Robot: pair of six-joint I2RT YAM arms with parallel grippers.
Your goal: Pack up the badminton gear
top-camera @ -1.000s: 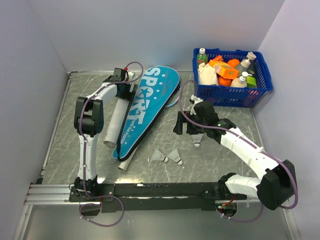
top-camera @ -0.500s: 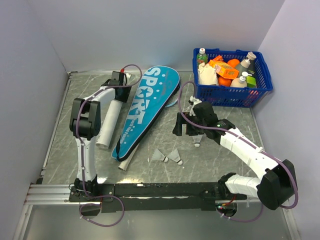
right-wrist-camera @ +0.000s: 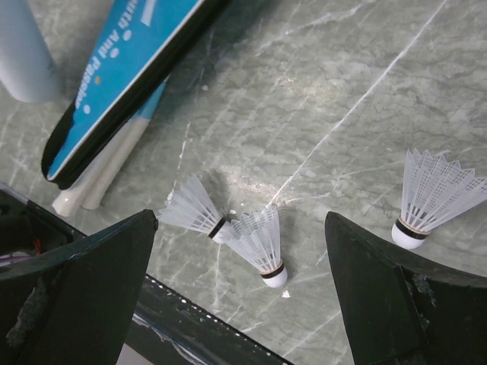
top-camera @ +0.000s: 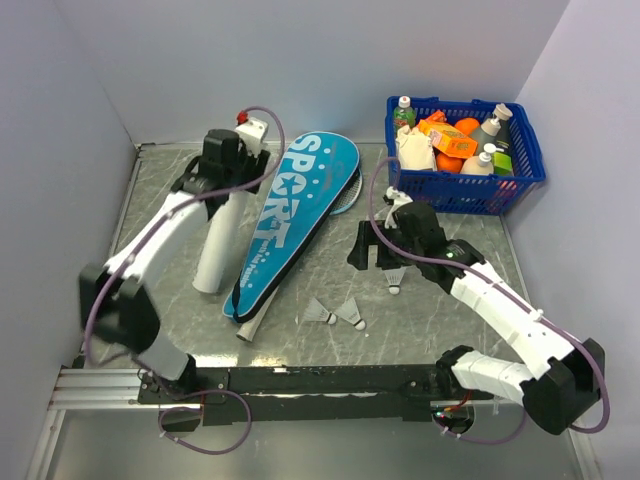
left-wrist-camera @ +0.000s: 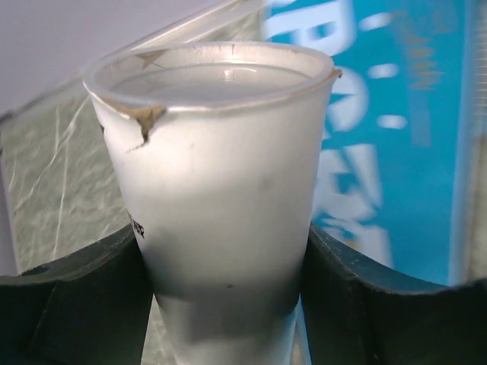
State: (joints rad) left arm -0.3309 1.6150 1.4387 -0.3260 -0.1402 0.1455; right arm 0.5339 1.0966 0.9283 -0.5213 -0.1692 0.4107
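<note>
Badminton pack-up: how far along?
Nothing looks fully packed. In hand: left gripper clamps the white tube near its end. Left: three shuttlecocks lie loose under the open right gripper; racket handles poke out from the SPORT bag.

i can read only "sport" in big white letters on the blue racket bag [top-camera: 290,225]; the smaller white print beside it is too small for me.

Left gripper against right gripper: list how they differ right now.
The left gripper is clamped on the white tube near its chipped rim; the right gripper holds nothing. The left gripper's jaws sit at the tube's width; the right gripper's jaws stand wide open. The left gripper is beside the blue bag; the right gripper hangs over three shuttlecocks. Both are dark and two-fingered.
</note>
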